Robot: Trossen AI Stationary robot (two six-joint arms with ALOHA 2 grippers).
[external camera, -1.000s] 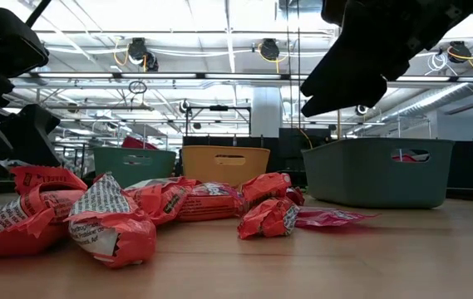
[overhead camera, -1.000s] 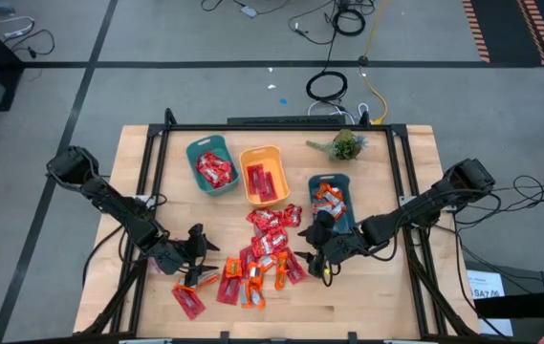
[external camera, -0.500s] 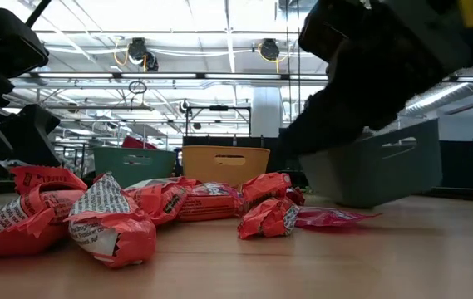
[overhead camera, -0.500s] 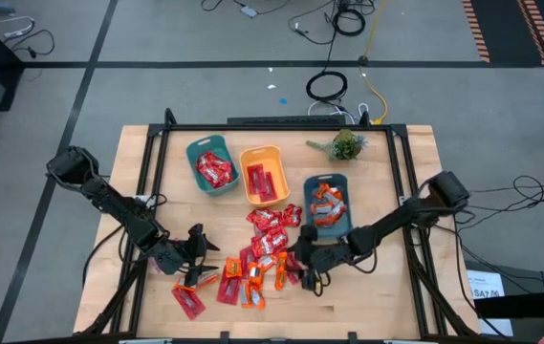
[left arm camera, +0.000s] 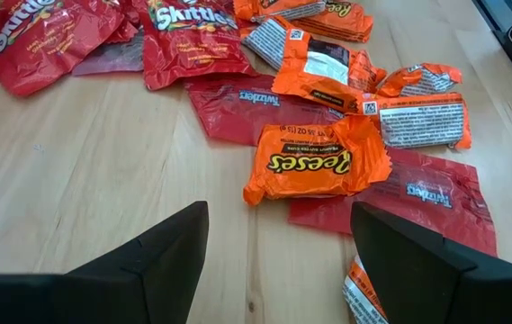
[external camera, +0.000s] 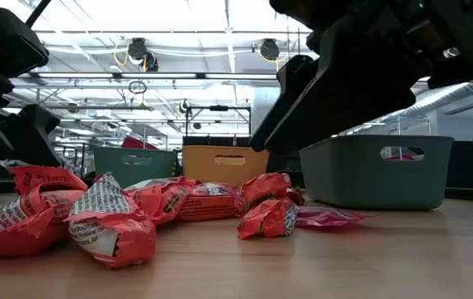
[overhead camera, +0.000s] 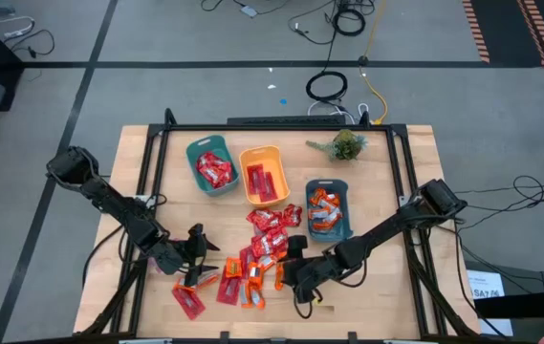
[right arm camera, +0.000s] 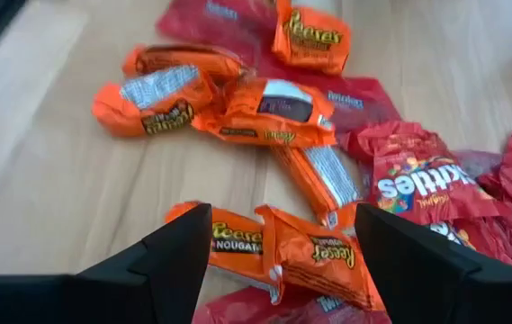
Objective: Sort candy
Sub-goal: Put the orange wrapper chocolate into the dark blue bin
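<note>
Candy reads Reese's, Skittles and Twizzlers on crinkled foil wrappers. Both the left gripper and right gripper hover released over the wooden desk.

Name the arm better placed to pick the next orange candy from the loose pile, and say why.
Probably the right. The right gripper, open, hangs over orange candies between its fingers. The left gripper, also open, sits at the pile's left edge, short of its nearest orange candy.

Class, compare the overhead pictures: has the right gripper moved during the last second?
Yes. The right gripper, open, has swung away from the right-hand teal bin and toward the loose candy pile.
</note>
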